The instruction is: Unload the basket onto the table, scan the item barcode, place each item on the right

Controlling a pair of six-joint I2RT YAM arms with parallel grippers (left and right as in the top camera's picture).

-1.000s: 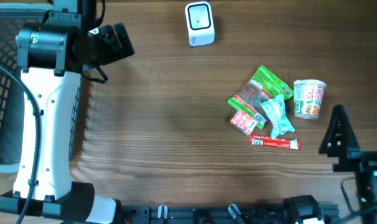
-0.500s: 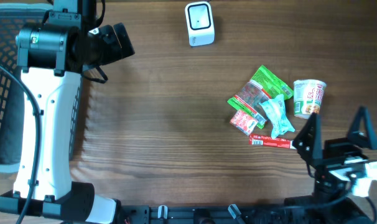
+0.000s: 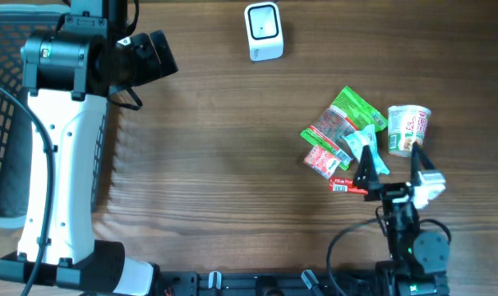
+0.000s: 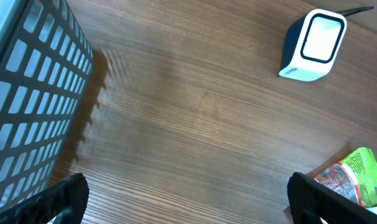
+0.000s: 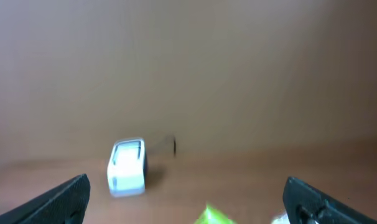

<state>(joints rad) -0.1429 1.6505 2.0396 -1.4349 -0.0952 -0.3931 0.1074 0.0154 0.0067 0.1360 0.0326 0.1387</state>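
Right gripper (image 3: 394, 173): jaws spread wide, nothing between them. From overhead, one finger (image 3: 366, 173) overlaps the pale blue packet (image 3: 361, 140) and the red stick pack (image 3: 342, 186). The other finger is just beside the noodle cup (image 3: 408, 130). Touching or hovering above them: can't tell. The rest of the pile is just ahead of this gripper: green packet (image 3: 357, 107) and red packet (image 3: 320, 160), bunched together with the blue one. Scanner (image 3: 263, 31) is far ahead of it, well apart from the pile. The right wrist view is blurred; the scanner shows small between the fingertips, nearer one of them.

Left gripper (image 4: 185, 198): also wide open, empty. Basket (image 4: 33, 93) is close on one finger's side. The scanner is ahead, toward the other finger, and the edge of the green packet is near that same fingertip.
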